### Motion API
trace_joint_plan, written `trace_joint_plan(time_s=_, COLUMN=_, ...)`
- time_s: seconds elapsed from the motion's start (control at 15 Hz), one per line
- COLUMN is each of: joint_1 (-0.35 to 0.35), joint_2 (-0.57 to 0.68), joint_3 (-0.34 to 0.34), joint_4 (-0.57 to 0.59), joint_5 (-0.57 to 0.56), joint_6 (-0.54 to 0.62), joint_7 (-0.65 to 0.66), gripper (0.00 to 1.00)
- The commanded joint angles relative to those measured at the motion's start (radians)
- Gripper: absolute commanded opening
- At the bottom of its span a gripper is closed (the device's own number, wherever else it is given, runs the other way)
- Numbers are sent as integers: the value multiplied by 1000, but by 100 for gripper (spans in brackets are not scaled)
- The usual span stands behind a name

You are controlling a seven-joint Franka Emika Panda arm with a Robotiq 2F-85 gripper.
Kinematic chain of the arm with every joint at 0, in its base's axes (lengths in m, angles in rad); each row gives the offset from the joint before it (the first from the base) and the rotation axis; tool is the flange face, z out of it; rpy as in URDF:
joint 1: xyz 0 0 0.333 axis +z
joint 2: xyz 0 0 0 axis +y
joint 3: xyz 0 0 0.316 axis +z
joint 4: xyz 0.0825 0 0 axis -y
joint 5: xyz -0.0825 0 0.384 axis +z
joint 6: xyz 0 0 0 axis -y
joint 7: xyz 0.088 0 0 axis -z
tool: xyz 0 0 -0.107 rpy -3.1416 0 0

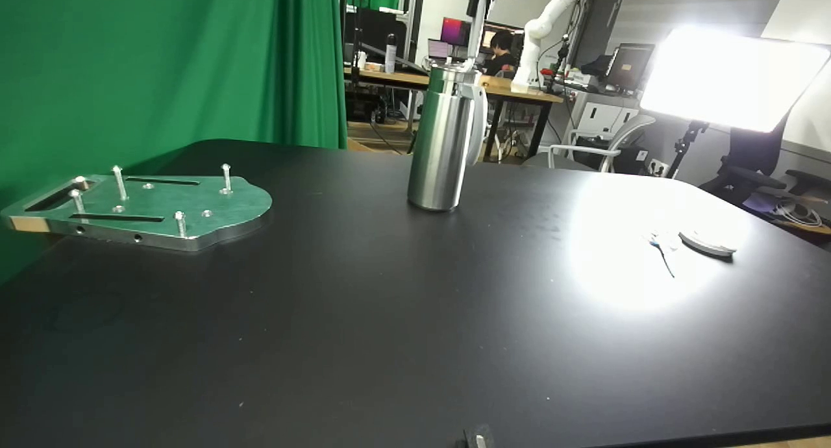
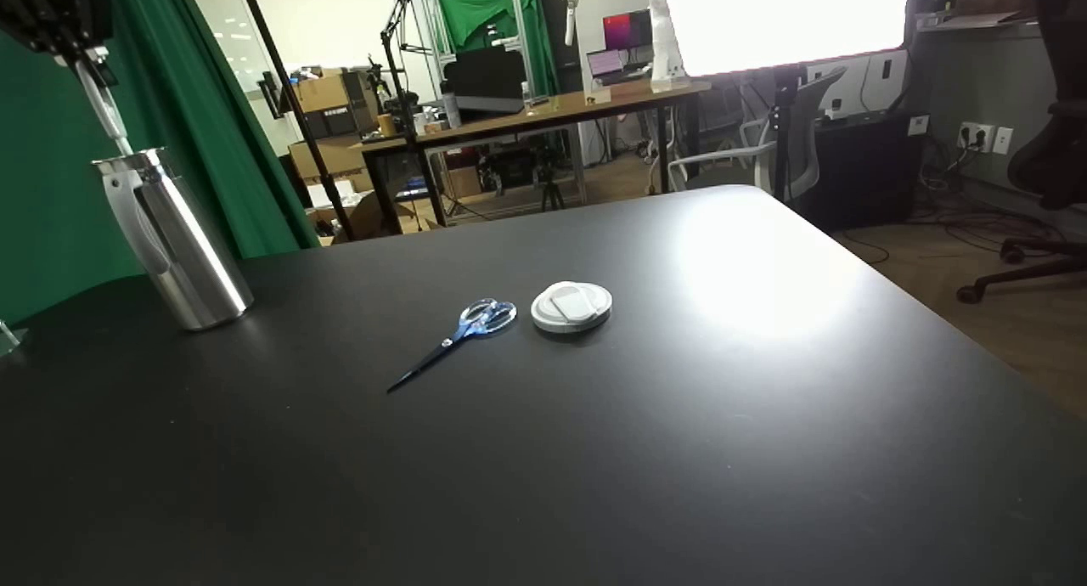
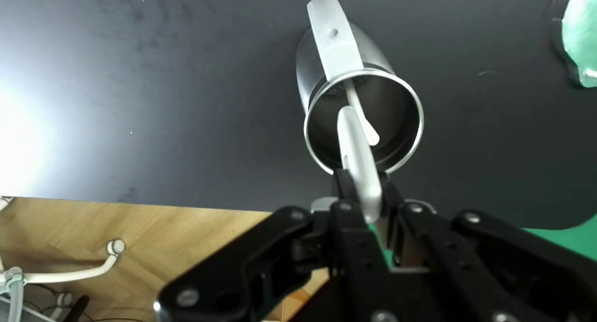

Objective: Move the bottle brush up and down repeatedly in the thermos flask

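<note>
Wrist view: the gripper (image 3: 366,186) is clamped on the brush (image 3: 355,144), one finger to each side of its white handle, and that handle reaches out over the open mouth of the flask (image 3: 308,65). Within the rim shows a slim white shape (image 3: 368,128); I cannot tell whether it is the brush's stem or a reflection in the steel. In both exterior views the brush slants down from the gripper into the flask, its lower end hidden behind the metal wall, while the gripper itself runs partly out of sight at the top. The flask rests with its base on the black table (image 1: 363,292), a grey side handle (image 3: 333,44) running down its body. In an exterior view a plate (image 1: 169,200) with bolts (image 1: 121,184) standing up from it lies well apart from the flask, near a green curtain (image 1: 195,58). Scissors (image 2: 461,336) lie on the table in both exterior views, their blue loops toward a white lid (image 2: 571,306) that sits just beside them without touching. A lamp (image 1: 733,78) shines over this part of the table, and in an exterior view the glare washes out some of the scissors and the lid. Farther back, a white arm (image 1: 539,36) stands on a bench (image 1: 542,97), and a dark-haired person (image 1: 501,62) in dark clothing is near lit screens (image 1: 454,30).
</note>
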Motion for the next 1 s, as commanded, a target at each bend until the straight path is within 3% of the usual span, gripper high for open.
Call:
trace_joint_plan(time_s=0.0, joint_1=4, joint_2=-53, joint_3=-5, joint_4=32, joint_5=-13, joint_6=-32, joint_7=19, gripper=4)
trace_joint_plan(time_s=0.47, joint_1=-5, joint_2=-121, joint_3=-1, joint_4=61, joint_5=-11, joint_6=-52, joint_7=14, gripper=4)
trace_joint_plan(time_s=0.93, joint_1=-8, joint_2=-105, joint_3=-1, joint_4=30, joint_5=-15, joint_6=-44, joint_7=20, gripper=4)
